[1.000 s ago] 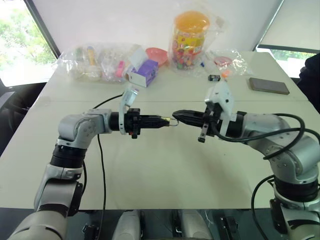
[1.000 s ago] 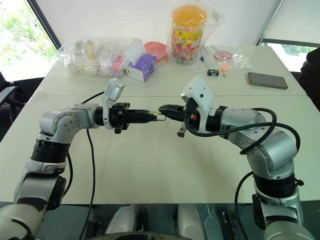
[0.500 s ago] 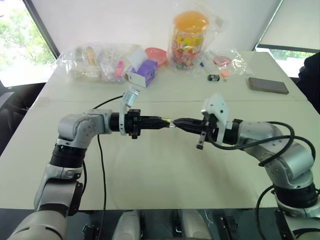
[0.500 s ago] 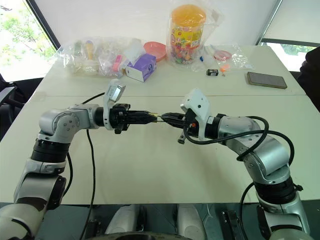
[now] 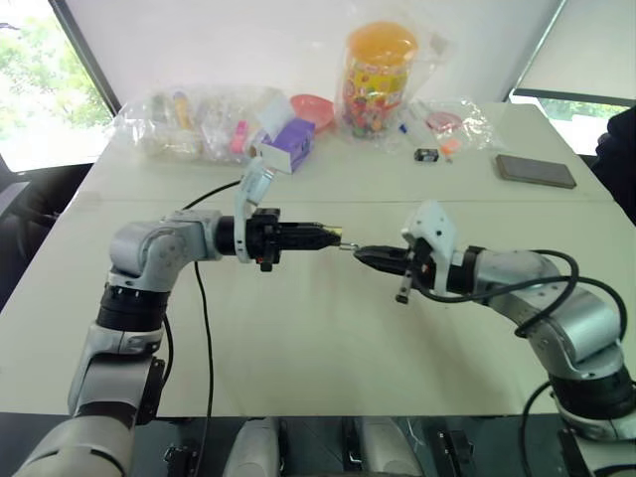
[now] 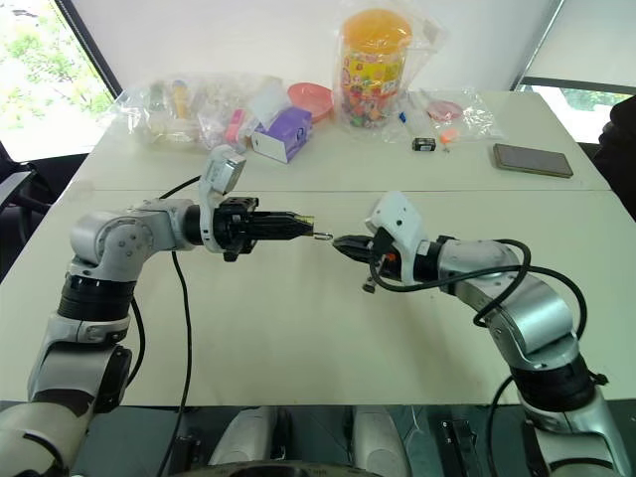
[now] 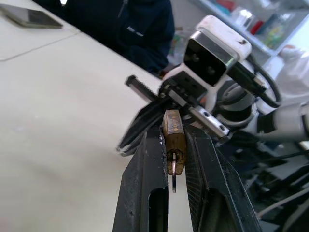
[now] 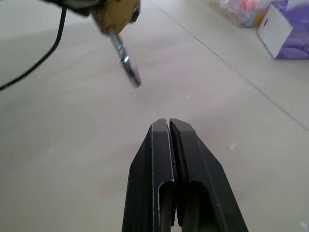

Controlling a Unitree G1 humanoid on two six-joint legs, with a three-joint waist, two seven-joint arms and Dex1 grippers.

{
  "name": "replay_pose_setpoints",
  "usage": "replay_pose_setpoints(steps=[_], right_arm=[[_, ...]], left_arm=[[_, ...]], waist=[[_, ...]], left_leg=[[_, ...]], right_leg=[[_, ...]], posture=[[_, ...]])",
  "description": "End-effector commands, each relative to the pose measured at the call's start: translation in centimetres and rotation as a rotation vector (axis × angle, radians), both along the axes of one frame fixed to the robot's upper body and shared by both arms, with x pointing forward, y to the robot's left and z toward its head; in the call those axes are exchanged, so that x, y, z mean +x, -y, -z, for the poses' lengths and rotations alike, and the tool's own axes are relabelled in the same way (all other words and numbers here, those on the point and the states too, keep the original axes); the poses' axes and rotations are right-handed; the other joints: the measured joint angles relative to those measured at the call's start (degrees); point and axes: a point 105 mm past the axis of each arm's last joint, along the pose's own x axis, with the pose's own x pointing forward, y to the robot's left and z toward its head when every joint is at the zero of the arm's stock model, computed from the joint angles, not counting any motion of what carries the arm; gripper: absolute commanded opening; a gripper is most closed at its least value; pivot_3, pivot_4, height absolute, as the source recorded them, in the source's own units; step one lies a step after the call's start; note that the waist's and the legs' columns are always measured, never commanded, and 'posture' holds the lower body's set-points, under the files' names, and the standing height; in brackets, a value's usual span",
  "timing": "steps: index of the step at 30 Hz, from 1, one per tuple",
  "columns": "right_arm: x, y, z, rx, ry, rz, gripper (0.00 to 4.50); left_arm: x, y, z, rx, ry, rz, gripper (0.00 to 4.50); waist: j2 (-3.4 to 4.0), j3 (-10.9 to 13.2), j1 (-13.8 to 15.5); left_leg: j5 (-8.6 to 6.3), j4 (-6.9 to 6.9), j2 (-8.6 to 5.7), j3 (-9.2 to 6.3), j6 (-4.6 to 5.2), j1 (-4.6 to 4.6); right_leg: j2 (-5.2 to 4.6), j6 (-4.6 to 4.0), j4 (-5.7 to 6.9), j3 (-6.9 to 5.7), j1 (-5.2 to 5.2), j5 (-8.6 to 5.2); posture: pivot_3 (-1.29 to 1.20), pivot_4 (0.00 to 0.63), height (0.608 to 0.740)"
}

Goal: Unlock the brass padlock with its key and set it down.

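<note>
My left gripper points level across the table and is shut on the brass padlock, a small golden body pinched between its two black fingers. The silvery shackle sticks out of the padlock's end, towards my right gripper. Held slightly lower, my right gripper faces the left one, shut and empty. A small gap separates its tip from the shackle. Both grippers are above the white table.
Along the far edge stand clear plastic bags of items, a purple box, a pink bowl and a bagged candy jar. A small black item and a phone lie at far right. A person in dark clothes sits beyond the table.
My right gripper has come away from the shackle, sinking down and to the right with its fingers still shut. The left gripper and padlock have stayed in place.
</note>
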Motion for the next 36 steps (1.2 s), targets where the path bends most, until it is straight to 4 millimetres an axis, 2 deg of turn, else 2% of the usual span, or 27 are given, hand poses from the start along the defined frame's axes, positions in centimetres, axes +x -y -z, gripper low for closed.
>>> replay_pose_setpoints(steps=[1, 5, 9, 11, 15, 19, 21, 25, 28, 32, 36], right_arm=[[-1.9, 0.4, 0.8, -0.057, 0.003, -0.045, 0.04], [-3.0, 2.1, 2.7, -0.132, -0.029, -0.006, 0.04], [-3.1, 3.1, 3.0, -0.161, -0.008, 0.043, 0.04], [-3.1, 3.2, 2.9, -0.154, -0.001, 0.062, 0.04], [-3.3, 3.1, 2.8, -0.164, 0.022, 0.072, 0.04], [-3.2, 3.0, 2.3, -0.159, 0.041, 0.084, 0.04], [-3.2, 2.9, 2.2, -0.157, 0.044, 0.088, 0.00], [-3.2, 3.0, 2.3, -0.160, 0.047, 0.093, 0.00], [-3.0, 3.0, 2.1, -0.158, 0.052, 0.094, 0.00], [-2.9, 3.0, 2.1, -0.163, 0.056, 0.094, 0.00], [-2.9, 3.3, 2.0, -0.182, 0.062, 0.087, 0.00]], left_arm=[[0.6, 0.7, 1.4, 0.018, -0.020, -0.050, 0.00], [1.7, 2.3, 4.7, 0.018, -0.197, -0.114, 0.00], [2.5, 3.8, 6.8, 0.005, -0.363, -0.141, 0.00], [3.5, 4.3, 8.7, 0.045, -0.450, -0.204, 0.00], [4.7, 4.1, 11.7, 0.114, -0.543, -0.303, 0.00], [5.6, 3.1, 12.9, 0.165, -0.537, -0.359, 0.00], [5.6, 2.9, 13.0, 0.182, -0.519, -0.355, 1.02], [4.7, 2.4, 13.3, 0.277, -0.371, -0.292, 2.94], [5.2, 1.9, 12.7, 0.297, -0.266, -0.319, 4.42], [5.7, 0.7, 11.4, 0.323, -0.096, -0.344, 4.47], [5.0, -0.8, 8.6, 0.313, 0.111, -0.294, 4.47]], waist=[[-0.02, 0.0, 0.1], [-0.03, 0.0, 0.4], [-0.04, 0.0, 0.2], [-0.05, 0.0, 0.0], [-0.06, 0.0, -0.2], [-0.06, 0.0, -0.3], [-0.06, 0.0, -0.4], [-0.05, 0.0, -0.3], [-0.05, 0.0, -0.3], [-0.06, 0.0, -0.6], [-0.05, 0.0, -0.6]], left_leg=[[-0.01, 0.00, -0.01, 0.00, 0.02, -0.03], [-0.03, 0.03, -0.04, 0.00, 0.06, -0.08], [-0.03, 0.07, -0.04, 0.00, 0.06, -0.08], [-0.03, 0.06, -0.04, -0.01, 0.06, -0.07], [-0.04, 0.04, -0.12, -0.03, 0.07, -0.05], [-0.04, 0.04, -0.08, -0.05, 0.07, 0.24], [-0.04, 0.04, -0.04, -0.05, 0.07, 0.36], [-0.04, 0.02, 0.03, -0.07, 0.06, 0.34], [-0.03, 0.03, 0.04, -0.06, 0.04, 0.35], [-0.02, 0.04, 0.06, -0.06, 0.04, 0.48], [-0.02, 0.00, 0.13, -0.07, 0.04, 0.34]], right_leg=[[-0.01, 0.00, -0.04, 0.00, 0.00, 0.00], [-0.02, 0.01, -0.11, 0.00, 0.00, 0.01], [0.03, 0.03, -0.10, 0.00, 0.00, 0.02], [0.05, 0.03, -0.09, 0.00, 0.00, 0.02], [0.11, 0.03, -0.09, -0.01, 0.00, 0.02], [0.08, 0.03, -0.08, -0.01, 0.31, 0.02], [0.09, 0.03, -0.08, -0.01, 0.45, 0.02], [0.14, 0.02, -0.09, -0.01, 0.42, 0.01], [0.09, 0.02, -0.09, 0.00, 0.45, 0.02], [0.04, 0.01, -0.09, 0.01, 0.56, 0.02], [0.10, 0.00, -0.08, 0.01, 0.38, 0.02]], posture=[[0.00, 0.150, 0.740], [0.00, 0.150, 0.740], [0.00, 0.150, 0.740], [0.00, 0.150, 0.740], [0.00, 0.150, 0.740], [0.00, 0.150, 0.740], [0.00, 0.150, 0.740], [0.00, 0.150, 0.740], [0.00, 0.150, 0.740], [0.00, 0.150, 0.740], [0.00, 0.150, 0.740]])
